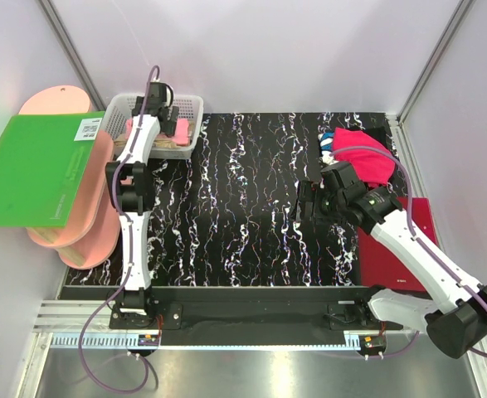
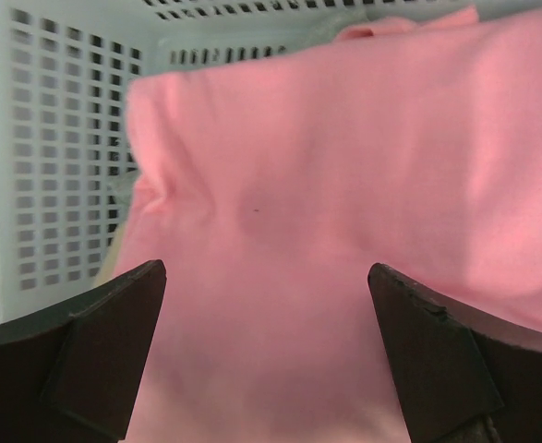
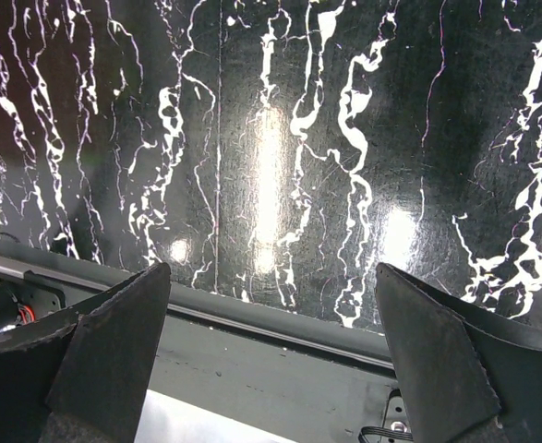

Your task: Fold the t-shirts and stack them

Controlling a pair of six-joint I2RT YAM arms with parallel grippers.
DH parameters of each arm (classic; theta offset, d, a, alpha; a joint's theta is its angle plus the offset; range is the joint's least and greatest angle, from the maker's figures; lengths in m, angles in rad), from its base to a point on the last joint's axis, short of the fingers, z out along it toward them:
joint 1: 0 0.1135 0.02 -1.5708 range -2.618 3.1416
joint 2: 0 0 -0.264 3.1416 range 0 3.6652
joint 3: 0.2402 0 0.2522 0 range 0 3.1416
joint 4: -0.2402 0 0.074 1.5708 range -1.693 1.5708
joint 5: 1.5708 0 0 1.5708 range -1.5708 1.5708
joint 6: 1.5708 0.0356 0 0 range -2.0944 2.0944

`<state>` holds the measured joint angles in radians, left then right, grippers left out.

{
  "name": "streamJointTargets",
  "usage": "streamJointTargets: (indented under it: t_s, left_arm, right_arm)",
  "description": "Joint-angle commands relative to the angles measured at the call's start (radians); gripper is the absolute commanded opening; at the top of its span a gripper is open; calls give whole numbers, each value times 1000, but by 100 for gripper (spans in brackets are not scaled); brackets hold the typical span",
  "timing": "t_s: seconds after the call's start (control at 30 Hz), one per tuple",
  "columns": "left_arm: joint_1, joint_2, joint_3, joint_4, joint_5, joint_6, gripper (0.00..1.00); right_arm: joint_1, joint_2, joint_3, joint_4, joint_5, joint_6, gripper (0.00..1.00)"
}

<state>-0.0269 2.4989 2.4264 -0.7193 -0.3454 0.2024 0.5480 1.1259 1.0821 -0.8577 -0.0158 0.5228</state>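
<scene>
Left fingers (image 2: pixel 95 341) stand spread just above the salmon-pink t-shirt (image 2: pixel 344 185), which lies in the white basket (image 2: pixel 58 138). Right fingers (image 3: pixel 95 351) hang spread over the black marbled surface (image 3: pixel 271 138). From above, the magenta t-shirt (image 1: pixel 367 162) and the blue t-shirt (image 1: pixel 328 143) lie bunched together at the far right, near a dark-red board (image 1: pixel 396 249).

Middle: marbled table (image 1: pixel 243 207) open, passable.
Far left: basket (image 2: pixel 58 166) walls hem pink t-shirt (image 2: pixel 344 185).
Right: magenta t-shirt (image 1: pixel 367 162), dark-red board (image 1: pixel 401 249) block.
</scene>
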Motion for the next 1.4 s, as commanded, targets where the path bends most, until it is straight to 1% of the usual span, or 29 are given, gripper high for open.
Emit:
streamJointTargets:
  t_s: [0.0,0.13,0.17,0.2,0.23,0.27,0.3,0.33,0.4,0.5,0.6,0.63,0.7,0.73,0.8,0.83,1.03,1.13,1.23,1.3,1.33,1.37]
  left_arm:
    - [-11,38,-24,34,3,34,99]
    - [-11,40,-52,32,20,43,99]
    - [-11,40,-55,31,22,46,92]
    - [-11,40,-53,24,32,49,80]
    - [-11,38,-53,24,32,51,48]
    - [-11,35,-50,23,31,49,34]
    - [-11,32,-47,21,25,45,21]
    - [-11,20,-44,21,20,42,0]
    - [-11,-1,-36,20,19,37,0]
    - [-15,-76,-29,18,49,29,0]
    - [-30,-191,-33,11,100,25,0]
    - [-37,-257,-38,9,108,29,0]
    - [-64,-326,-59,8,129,32,0]
    - [-73,-395,-69,6,140,25,0]
    - [-93,-463,-99,4,179,14,0]
    - [-99,-526,-107,3,189,3,0]
    - [-154,-711,-142,-37,249,-26,0]
    - [-194,-797,-150,-74,295,-21,0]
    - [-281,-888,-184,-124,339,8,0]
    - [-313,-954,-249,-175,470,25,0]
    - [-359,-975,-283,-192,497,34,0]
    - [-389,-992,-359,-207,517,46,0]
  right_arm:
    - [10,-40,30,16,19,14,100]
    - [10,-48,29,9,-7,19,100]
    - [9,-54,27,11,-7,17,100]
    - [10,-55,25,9,-10,19,100]
    - [9,-58,24,9,-10,19,100]
    - [10,-61,24,8,-12,20,100]
    - [9,-66,24,9,-13,20,100]
    - [10,-66,24,9,-15,19,100]
    - [10,-74,21,9,-22,19,100]
    - [10,-83,16,9,-30,16,100]
    - [10,-90,13,9,-33,16,100]
    - [12,-95,13,11,-36,14,100]
    - [12,-104,9,12,-39,14,100]
    - [12,-107,7,13,-39,14,100]
    - [15,-121,-2,17,-39,17,100]
    - [16,-123,-4,16,-38,17,100]
    - [18,-169,-34,9,-33,16,100]
    - [18,-193,-44,-6,-4,6,100]
    - [18,-215,-40,-29,32,-6,100]
    - [18,-232,-31,-47,57,-4,100]
    - [18,-236,-27,-53,63,-6,100]
    - [17,-247,-21,-63,77,-4,100]
